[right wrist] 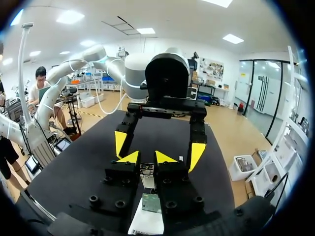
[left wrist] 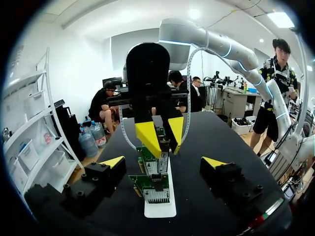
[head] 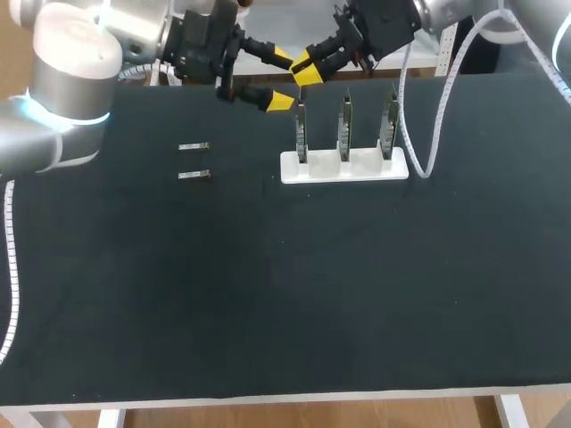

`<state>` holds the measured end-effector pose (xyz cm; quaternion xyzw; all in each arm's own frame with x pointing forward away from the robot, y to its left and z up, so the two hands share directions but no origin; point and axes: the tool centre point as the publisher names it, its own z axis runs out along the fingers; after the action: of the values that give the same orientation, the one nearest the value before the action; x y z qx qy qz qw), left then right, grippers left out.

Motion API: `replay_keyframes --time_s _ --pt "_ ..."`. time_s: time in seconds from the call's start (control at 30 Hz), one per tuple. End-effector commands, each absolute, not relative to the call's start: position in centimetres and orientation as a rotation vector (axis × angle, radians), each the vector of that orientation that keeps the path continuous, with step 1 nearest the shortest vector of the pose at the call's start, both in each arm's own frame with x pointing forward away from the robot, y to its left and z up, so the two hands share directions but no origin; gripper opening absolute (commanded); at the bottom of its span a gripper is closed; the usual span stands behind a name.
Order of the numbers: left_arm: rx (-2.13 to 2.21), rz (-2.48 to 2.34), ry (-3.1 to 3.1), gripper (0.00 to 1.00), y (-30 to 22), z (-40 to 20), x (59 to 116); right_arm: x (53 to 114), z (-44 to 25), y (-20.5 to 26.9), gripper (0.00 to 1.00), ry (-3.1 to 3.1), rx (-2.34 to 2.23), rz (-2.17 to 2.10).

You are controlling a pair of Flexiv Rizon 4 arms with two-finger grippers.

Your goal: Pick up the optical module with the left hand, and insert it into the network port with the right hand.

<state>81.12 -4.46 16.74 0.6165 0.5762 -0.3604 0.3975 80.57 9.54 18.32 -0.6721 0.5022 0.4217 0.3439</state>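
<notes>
Right jaws: our right gripper [right wrist: 147, 158] has its yellow tips pressed in on the optical module [right wrist: 147, 175], pinching it from two sides.
Left jaws: our left gripper [left wrist: 163, 162] stands spread wide with nothing between its tips, just left of the right one at the far side of the table [head: 268, 294].
Module's place: in our right grip, directly over the leftmost network port [head: 302, 143]. We cannot tell whether it has entered the slot.
Holder: three upright port boards stand in a row on a white base [head: 343, 169], far middle.
Spares: a farther spare module [head: 193, 147] and a nearer spare module [head: 193, 175] lie flat, well left of the base.
Risk, tilt: if the module sits skewed in the pinch, we judge it could catch the port's rim and jam.
Risk, slip: a firm push down could slide the narrow body up through the tips.
Risk, contact: our spread left finger is close to the right gripper and the board, so any drift may knock them.
Risk, base: a sideways push might shift the white base.
</notes>
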Motion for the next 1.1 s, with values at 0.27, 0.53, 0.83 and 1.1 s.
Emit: replay_keyframes --time_s 0.27,0.53,0.83,1.1 --pt "1.569 -0.916 1.462 1.0 -4.6 16.8 81.4 81.7 18.1 9.7 0.0 1.292 -1.819 1.177" --pt "1.569 -0.916 1.462 1.0 -4.6 16.8 81.4 81.5 17.7 9.4 0.0 1.309 -1.8 1.18" --pt "1.569 -0.916 1.462 1.0 -4.6 16.8 81.4 81.7 17.4 9.5 0.0 1.312 -1.795 1.188" --pt "1.569 -0.916 1.462 1.0 -4.6 16.8 81.4 82.1 17.8 10.0 0.0 1.293 -1.804 1.186"
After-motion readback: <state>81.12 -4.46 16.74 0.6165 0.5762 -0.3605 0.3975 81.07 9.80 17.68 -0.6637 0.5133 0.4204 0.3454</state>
